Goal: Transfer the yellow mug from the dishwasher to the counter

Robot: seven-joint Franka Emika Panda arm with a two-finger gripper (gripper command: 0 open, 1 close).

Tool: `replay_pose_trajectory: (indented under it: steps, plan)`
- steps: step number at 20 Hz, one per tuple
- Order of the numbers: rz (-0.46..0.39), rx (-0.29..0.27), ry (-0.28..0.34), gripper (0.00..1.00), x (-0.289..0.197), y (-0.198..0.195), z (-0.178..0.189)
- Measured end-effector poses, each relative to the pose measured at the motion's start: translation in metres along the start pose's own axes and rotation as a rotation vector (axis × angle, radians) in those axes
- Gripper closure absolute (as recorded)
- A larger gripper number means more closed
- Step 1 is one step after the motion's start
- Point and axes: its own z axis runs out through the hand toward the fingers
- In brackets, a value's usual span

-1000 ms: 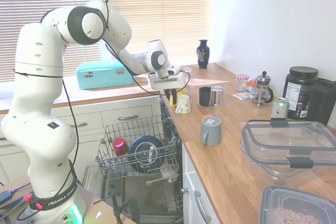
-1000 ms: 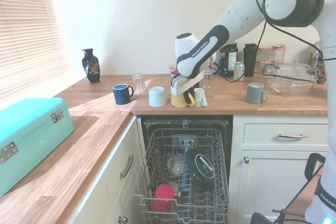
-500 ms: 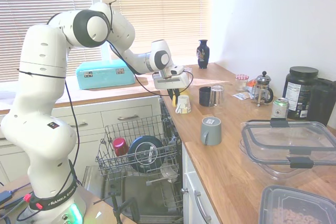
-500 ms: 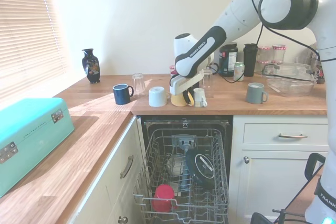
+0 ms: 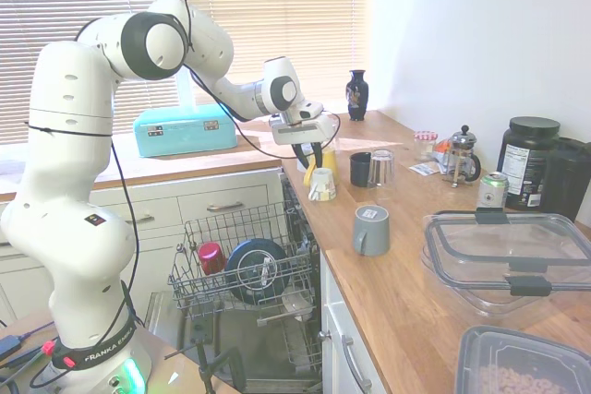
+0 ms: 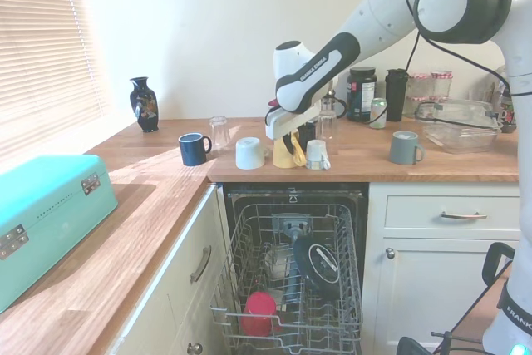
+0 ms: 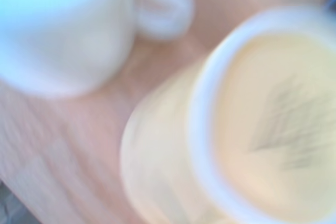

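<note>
Mug point(image 6: 285, 152), glazed, rigid and breakable, is sitting upside down on the surface point(image 6: 366, 164); end effector point(image 6: 293, 136) is hovering open above, handle offering best grip.

— How was the arm point(image 5: 83, 163) posed?

— It rose from its base, bent at the shoulder and reached out over the counter's point(image 6: 432, 165) front edge, forearm sloping down to the wrist.

— And the gripper point(image 6: 288, 140)?

— It pointed downward just above the counter's surface, near the front edge. Its dark fingers point(image 5: 317, 154) hung below the white hand; whether they were spread or closed could not be made out.
</note>
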Motion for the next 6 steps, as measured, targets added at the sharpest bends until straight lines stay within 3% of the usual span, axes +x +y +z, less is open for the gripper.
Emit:
replay_pose_trajectory:
  steps: [3, 6]
  plan:
    - [0.048, 0.026, 0.037, 0.00, -0.001, 0.013, -0.046]
    - [0.087, 0.013, 0.004, 0.00, -0.037, 0.031, -0.080]
